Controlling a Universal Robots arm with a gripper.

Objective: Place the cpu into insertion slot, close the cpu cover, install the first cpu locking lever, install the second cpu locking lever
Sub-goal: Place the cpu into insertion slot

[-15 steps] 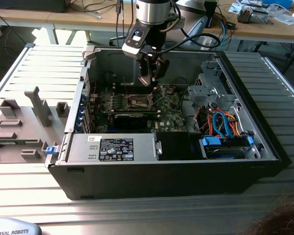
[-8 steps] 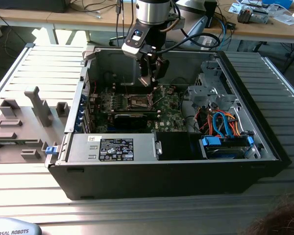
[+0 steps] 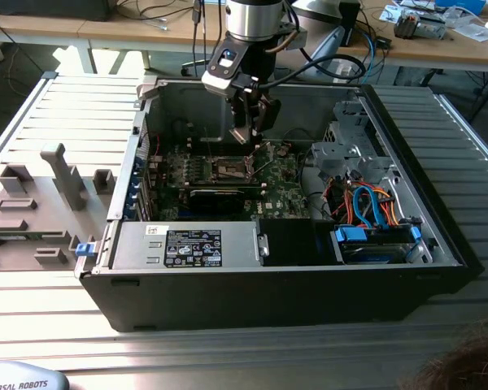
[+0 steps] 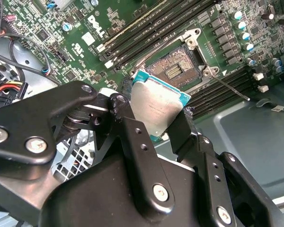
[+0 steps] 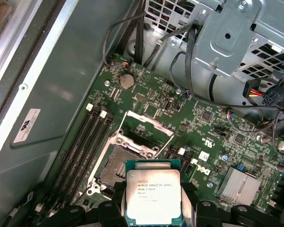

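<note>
Cpu (image 5: 153,196) gripped by its edges between the part-open fingers of my gripper (image 4: 155,112), hanging above the insertion slot (image 5: 116,165), not yet seated: the placing step, I judge. Beyond, the cpu cover (image 5: 144,126) stands open. Seating calls for squaring chip to socket.
</note>
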